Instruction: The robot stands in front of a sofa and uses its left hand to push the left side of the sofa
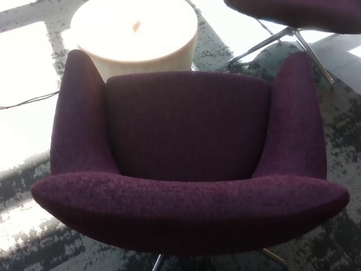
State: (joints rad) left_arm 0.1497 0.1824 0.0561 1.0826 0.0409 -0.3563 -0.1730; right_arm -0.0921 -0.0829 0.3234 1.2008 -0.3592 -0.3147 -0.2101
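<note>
While neither robot hand appears in the head view, so the state of their fingers cannot be told, the purple armchair-style sofa (189, 164) fills the centre, its backrest nearest the camera. Beyond its seat stands a round cream side table (135, 34) bearing a small orange object (136, 25). A second purple chair (299, 14) on metal legs sits upper right, on patterned carpet (338, 135).
</note>
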